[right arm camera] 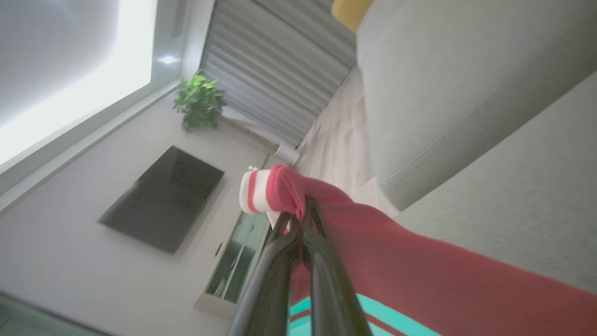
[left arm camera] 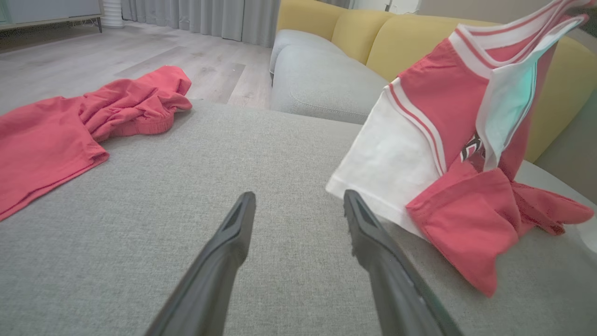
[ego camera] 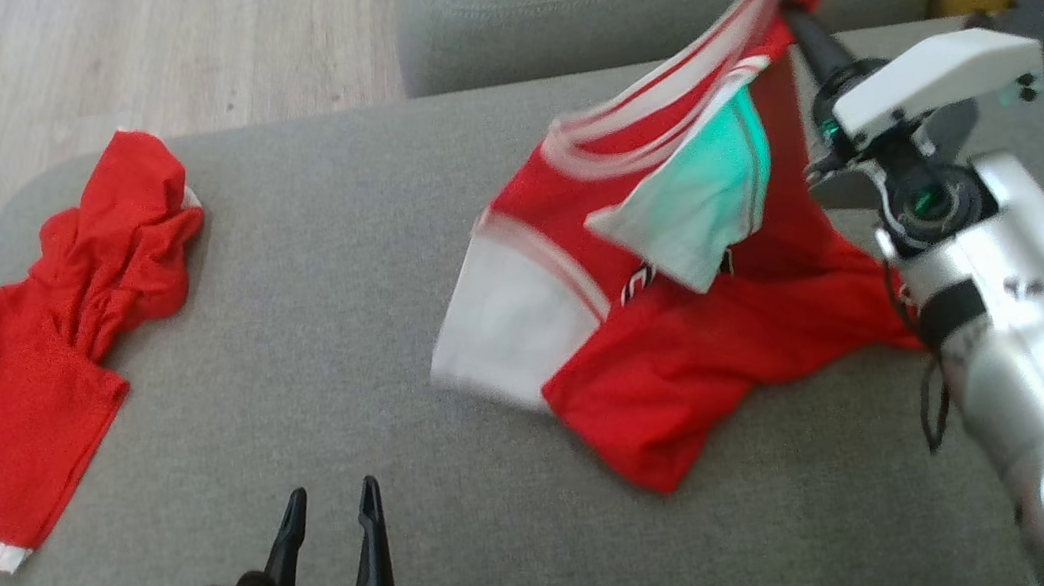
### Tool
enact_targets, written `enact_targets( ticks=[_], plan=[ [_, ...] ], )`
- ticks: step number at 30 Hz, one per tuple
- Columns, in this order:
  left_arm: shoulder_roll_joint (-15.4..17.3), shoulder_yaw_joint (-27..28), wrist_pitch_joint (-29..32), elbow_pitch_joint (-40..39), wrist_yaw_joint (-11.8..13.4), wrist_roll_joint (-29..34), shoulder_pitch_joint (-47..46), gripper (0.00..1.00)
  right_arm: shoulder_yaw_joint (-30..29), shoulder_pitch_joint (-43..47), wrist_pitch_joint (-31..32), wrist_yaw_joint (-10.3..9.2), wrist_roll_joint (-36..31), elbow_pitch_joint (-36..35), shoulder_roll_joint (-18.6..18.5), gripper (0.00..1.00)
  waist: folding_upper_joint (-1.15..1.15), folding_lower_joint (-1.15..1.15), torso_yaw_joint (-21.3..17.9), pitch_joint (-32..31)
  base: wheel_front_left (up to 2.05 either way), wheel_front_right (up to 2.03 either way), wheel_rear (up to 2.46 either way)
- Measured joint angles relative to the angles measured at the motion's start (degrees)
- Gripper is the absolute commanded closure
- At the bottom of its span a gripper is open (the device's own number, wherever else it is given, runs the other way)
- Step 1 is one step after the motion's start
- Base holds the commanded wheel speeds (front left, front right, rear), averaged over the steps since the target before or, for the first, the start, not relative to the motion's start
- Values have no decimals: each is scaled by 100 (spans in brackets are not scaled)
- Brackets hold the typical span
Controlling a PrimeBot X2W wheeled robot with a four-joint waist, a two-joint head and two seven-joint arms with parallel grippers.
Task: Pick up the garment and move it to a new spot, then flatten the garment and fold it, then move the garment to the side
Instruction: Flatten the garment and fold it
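The right hand is pinched fully shut on the ribbed, red-and-white striped collar of the garment. The garment is a smooth red jersey with a white sleeve and a pale mint inner flap. The hand holds that edge up toward 1 o'clock in the head view, and the rumpled hem drapes onto the grey, coarsely woven sofa seat. The left hand hovers at 7 o'clock, its slim tapered fingers spread wide and empty. A second red cloth lies bunched at 9 o'clock, well apart.
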Motion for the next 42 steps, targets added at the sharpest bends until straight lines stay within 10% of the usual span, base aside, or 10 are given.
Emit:
enact_targets(
  ticks=[7, 16, 17, 21, 24, 42],
  plan=[
    [0, -68, 0, 0, -8, 2, -53, 0, -503, -1249, -985, 0, -441, 2484, -43, 100, 0, 0, 78, 280, 0, 0, 0],
    [-2, -230, 0, 14, -57, 18, -411, 0, -748, -1422, -1497, 0, -1091, 2747, -936, 99, 0, 0, 298, 649, 0, 0, 0],
    [-2, -238, 0, 27, -57, 18, -411, 0, -778, -1335, -1563, 0, -1220, 2751, -1010, 79, 0, 0, 321, 676, 0, 0, 0],
    [-2, -247, 0, 32, -56, 18, -434, 0, -892, -1011, -1623, 0, -1728, 2767, -1173, 55, 0, 0, 385, 756, 0, 0, 0],
    [-2, -246, 0, 36, -56, 18, -494, 0, -894, -930, -1780, 0, -2381, 2781, -1333, 0, 0, 1, 401, 789, 0, 0, 0],
    [-3, -192, 0, 42, -42, 18, -504, 0, -1414, -878, -2111, 0, -5124, 2778, -1244, 0, 0, 0, 179, 651, 0, 0, 0]
  ],
)
